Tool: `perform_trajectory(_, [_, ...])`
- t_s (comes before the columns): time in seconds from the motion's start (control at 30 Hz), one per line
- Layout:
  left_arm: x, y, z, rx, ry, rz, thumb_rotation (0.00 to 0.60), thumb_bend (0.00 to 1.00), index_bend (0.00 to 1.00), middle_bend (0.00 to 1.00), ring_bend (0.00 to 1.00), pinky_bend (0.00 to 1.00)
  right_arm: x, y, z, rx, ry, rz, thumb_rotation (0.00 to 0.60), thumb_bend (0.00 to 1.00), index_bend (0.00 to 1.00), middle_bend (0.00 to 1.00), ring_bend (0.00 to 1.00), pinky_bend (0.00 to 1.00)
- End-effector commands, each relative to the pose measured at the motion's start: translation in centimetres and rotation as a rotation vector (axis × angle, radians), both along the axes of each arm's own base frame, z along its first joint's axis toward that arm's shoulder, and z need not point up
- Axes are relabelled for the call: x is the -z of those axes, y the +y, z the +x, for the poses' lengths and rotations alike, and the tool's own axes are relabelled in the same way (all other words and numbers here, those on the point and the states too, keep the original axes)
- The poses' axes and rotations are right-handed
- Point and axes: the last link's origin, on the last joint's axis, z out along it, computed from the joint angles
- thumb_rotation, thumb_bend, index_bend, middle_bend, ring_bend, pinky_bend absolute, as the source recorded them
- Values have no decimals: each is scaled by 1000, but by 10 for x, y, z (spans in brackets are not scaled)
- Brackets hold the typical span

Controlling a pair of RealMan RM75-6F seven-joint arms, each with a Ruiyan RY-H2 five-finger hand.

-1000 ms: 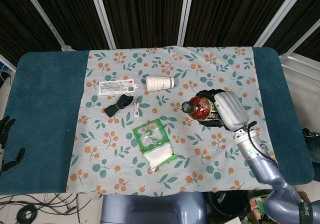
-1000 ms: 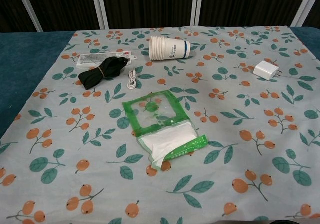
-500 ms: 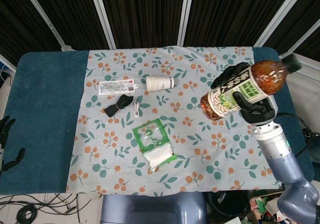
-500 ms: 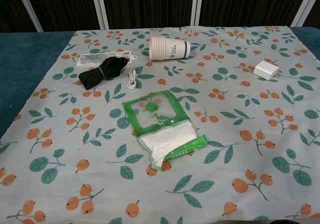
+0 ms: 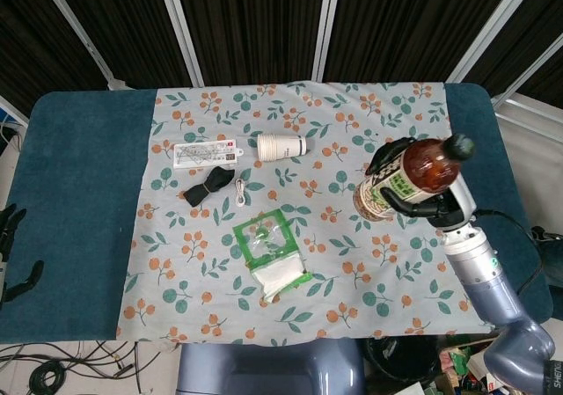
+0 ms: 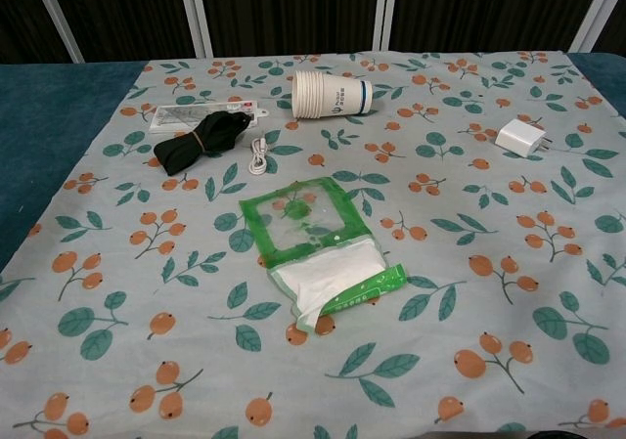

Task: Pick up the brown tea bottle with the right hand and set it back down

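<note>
Right robot hand (image 5: pixel 428 203) grips the tilted brown tea bottle (image 5: pixel 406 177) around its labelled middle; full, likely heavy, slippery plastic.

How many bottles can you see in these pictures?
1. The tea bottle is held tilted in the right hand, above the right side of the cloth. It shows only in the head view; nothing seems to hide another.
</note>
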Motion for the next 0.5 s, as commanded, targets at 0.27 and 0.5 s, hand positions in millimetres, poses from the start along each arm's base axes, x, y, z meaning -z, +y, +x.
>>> perform_trajectory(0.27, [-1,0,-1,-2,-1,1,600,371,28,0,0,0,91,-19,-49,115,1128,-415,600,440,513,470,498,527])
perform_trajectory(0.5, [0,1,-1,-2,0,-2,600,371,28,0,0,0,76,-25,-56,107,1504,-517,600,397,513,459,490,526])
